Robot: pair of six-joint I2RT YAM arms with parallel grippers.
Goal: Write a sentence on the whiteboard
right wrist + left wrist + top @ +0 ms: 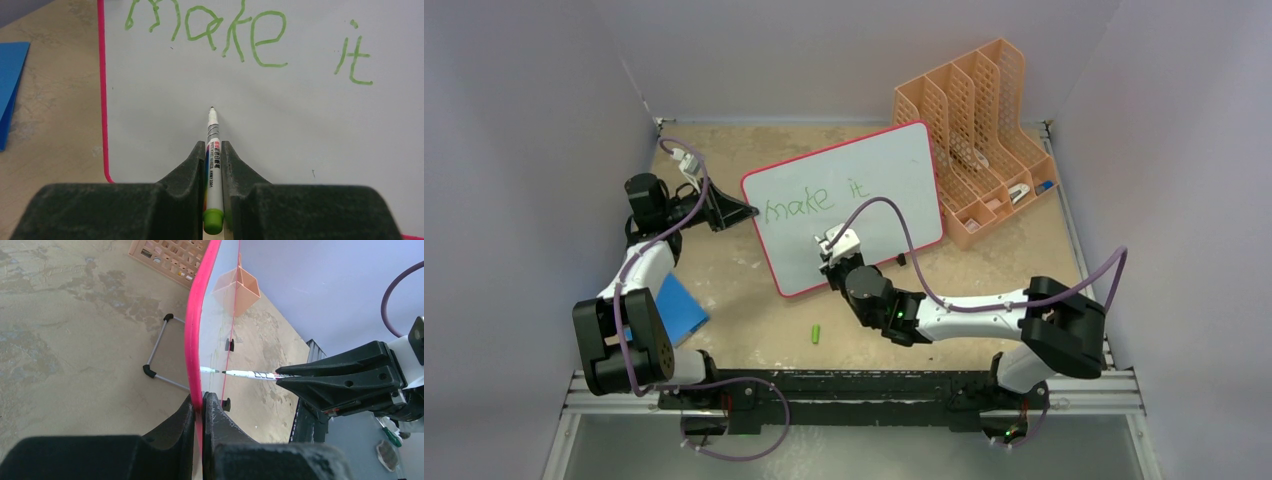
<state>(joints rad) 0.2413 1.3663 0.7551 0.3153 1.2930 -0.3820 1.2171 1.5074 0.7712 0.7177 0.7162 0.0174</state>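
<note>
Here we clamp the right gripper on the green marker, its long axis aimed into the whiteboard, tip below the sentence; the left gripper pinches the pink rim.

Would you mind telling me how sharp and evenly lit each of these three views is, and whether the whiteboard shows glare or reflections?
Top external: soft, even light, faint shadows, no glare on the whiteboard. Left wrist: the board mirrors the marker tip; the left hand is soft up close. Right wrist: the sentence is crisp, the right hand blurred.
</note>
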